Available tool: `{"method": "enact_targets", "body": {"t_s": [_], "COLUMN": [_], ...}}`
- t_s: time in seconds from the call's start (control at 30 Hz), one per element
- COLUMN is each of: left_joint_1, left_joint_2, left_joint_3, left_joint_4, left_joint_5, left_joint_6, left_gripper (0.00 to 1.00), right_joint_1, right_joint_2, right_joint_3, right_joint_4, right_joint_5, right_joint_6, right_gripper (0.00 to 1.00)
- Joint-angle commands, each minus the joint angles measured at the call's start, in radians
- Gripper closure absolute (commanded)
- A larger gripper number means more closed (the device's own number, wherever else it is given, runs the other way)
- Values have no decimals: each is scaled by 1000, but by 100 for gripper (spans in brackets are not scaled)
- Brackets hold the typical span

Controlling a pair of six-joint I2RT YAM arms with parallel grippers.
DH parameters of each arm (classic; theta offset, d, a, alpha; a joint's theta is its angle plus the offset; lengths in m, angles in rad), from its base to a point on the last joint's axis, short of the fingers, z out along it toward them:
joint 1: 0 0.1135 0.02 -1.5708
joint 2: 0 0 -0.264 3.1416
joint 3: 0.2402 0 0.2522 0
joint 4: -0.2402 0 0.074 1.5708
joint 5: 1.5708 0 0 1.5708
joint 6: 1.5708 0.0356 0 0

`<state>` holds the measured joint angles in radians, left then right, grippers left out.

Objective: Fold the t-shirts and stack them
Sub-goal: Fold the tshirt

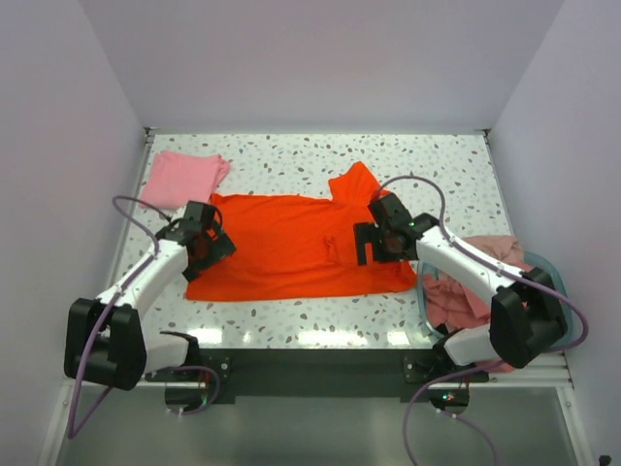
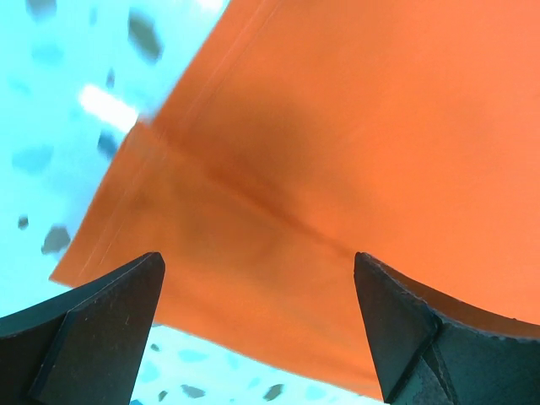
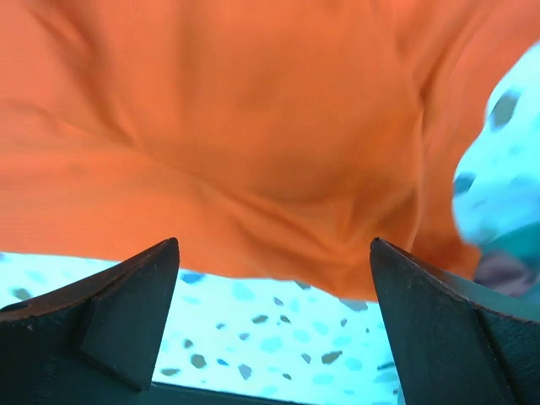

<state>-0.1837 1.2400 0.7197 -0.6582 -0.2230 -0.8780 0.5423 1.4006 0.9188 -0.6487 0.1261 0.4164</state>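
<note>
Orange-red t-shirt [image 1: 291, 243] lies flat across the middle of the bench [image 1: 437, 165], one sleeve poking toward the far side and a small pucker in its right half. A light pink shirt [image 1: 184, 177] sits folded at the far left corner, and salmon-pink shirts [image 1: 464, 291] are heaped in the teal tub [image 1: 543, 264] on the right. The left gripper [image 2: 257, 261] hovers over the shirt's left edge, fingers spread wide with nothing pinched. The right gripper [image 3: 274, 245] hangs over the right end, close to the near hem, likewise spread. To my eye the orange one is laid out and its folding has begun. Each gripper would need to drop, pinch an edge cleanly, and carry it across.
</note>
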Motion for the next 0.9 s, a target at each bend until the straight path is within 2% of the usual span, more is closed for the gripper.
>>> {"method": "enact_targets", "body": {"t_s": [0.0,0.13,0.4,0.6,0.67,0.87], "left_joint_1": [6,41,59,58,58,53], "left_joint_2": [50,162,531,720,786,894], "left_joint_3": [187,322,676,846,898,969], "left_joint_4": [-34,-6,40,39,7,6], "left_joint_5": [-101,-128,-115,-75,-87,-111], "left_joint_6": [24,42,91,117,113,79], "left_gripper": [0,0,0,14,15,24], "right_joint_1": [-2,-36,-103,-166,-186,-196], "right_joint_2": [7,110,398,583,644,768], "right_joint_3": [172,333,687,882,943,1068], "right_joint_4": [-19,-5,17,20,35,46], "right_joint_5": [67,93,76,61,50,43], "right_joint_6": [-34,-57,-103,-110,-114,-171], "right_gripper": [1,1,1,1,1,1]}}
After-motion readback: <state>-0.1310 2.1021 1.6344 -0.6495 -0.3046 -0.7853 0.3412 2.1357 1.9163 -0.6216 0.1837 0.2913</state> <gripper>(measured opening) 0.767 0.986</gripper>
